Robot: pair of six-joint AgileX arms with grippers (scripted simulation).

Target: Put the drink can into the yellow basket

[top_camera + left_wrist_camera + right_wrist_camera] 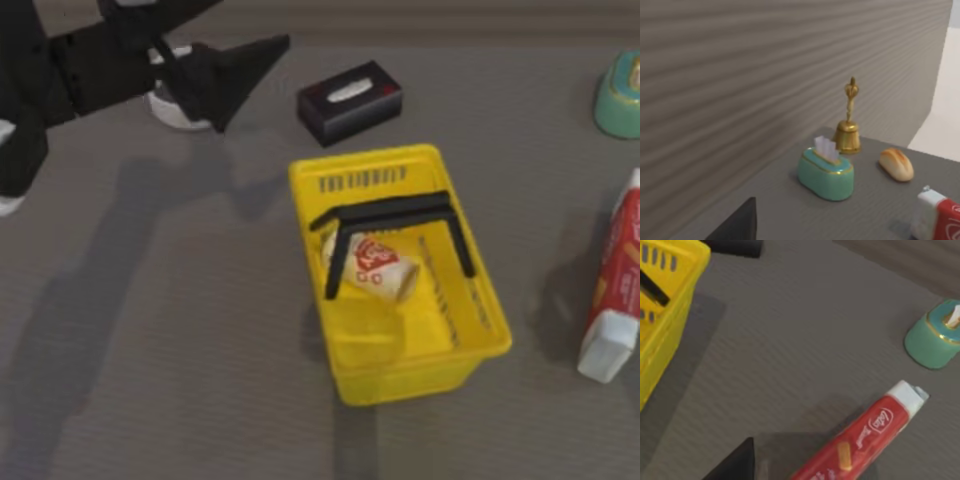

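Grey worktop all round, ribbed in texture. Scattered across it: black tissue box just beyond the far rim of the yellow basket, apart from it; white-and-red carton lying flat at the right edge, well clear of the basket; teal tissue holder at the far right corner; round white bowl at the far left, mostly hidden under the left arm. Seen from the left wrist only: gold bell-shaped trophy standing upright just behind the teal holder, and a bread roll beside them.

Sitting mid-worktop, slightly right of centre: the yellow basket, slotted walls, black handles raised across its far half. Inside, lying on its side on the basket floor under the handles: the drink can, white with red logo, tilted diagonally. Nothing else in the basket.

Hovering at the far left, above the bowl and well away from the basket: left pincer, dark fingers drawn to a point, pressed together, holding nothing. Right pincer out of the top view; only a dark sliver at the edge of its wrist view, so cannot tell its state.
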